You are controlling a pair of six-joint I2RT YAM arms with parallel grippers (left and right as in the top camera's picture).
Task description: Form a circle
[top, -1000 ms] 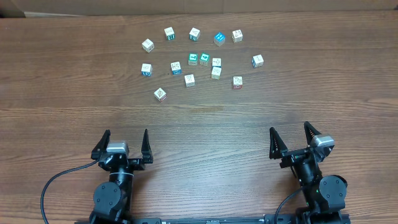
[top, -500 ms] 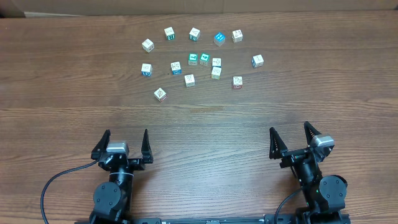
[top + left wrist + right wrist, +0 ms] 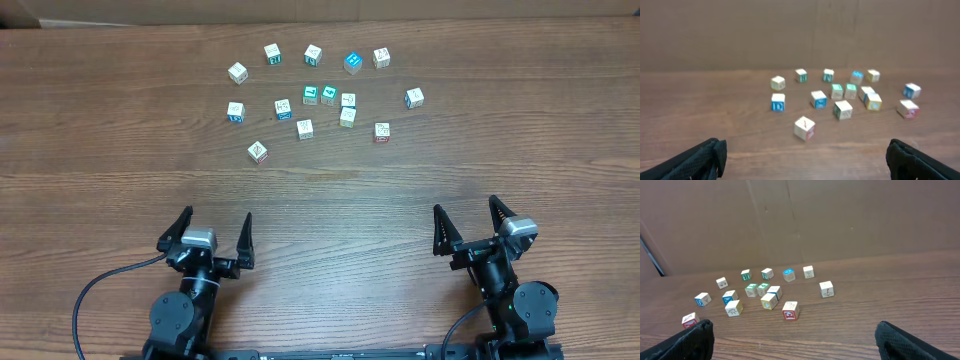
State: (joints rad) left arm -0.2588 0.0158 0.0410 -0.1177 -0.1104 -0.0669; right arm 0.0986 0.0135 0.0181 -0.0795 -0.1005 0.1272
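Both arms sit at the near edge of the worktop (image 3: 110, 190). The left pincer (image 3: 217, 215) and the right pincer (image 3: 465, 206) each stand spread wide, with nothing between their fingers. Both are well apart from the cubes (image 3: 304, 128), which lie in a loose scatter on the far half of the worktop, slightly left of centre, not in a ring.

In the middle of the scatter is a tight cluster (image 3: 338, 101) of four cubes. Two teal-topped ones lie side by side, with two whitish ones just to their right, one nearer than the other. They look to be touching, though the wrist views are too soft to be sure.

A far row (image 3: 313, 54) of five cubes runs left to right and includes a blue-topped cube (image 3: 352, 62). One lone cube (image 3: 414, 97) lies furthest right, and the nearest cube (image 3: 257, 151) sits at the left.
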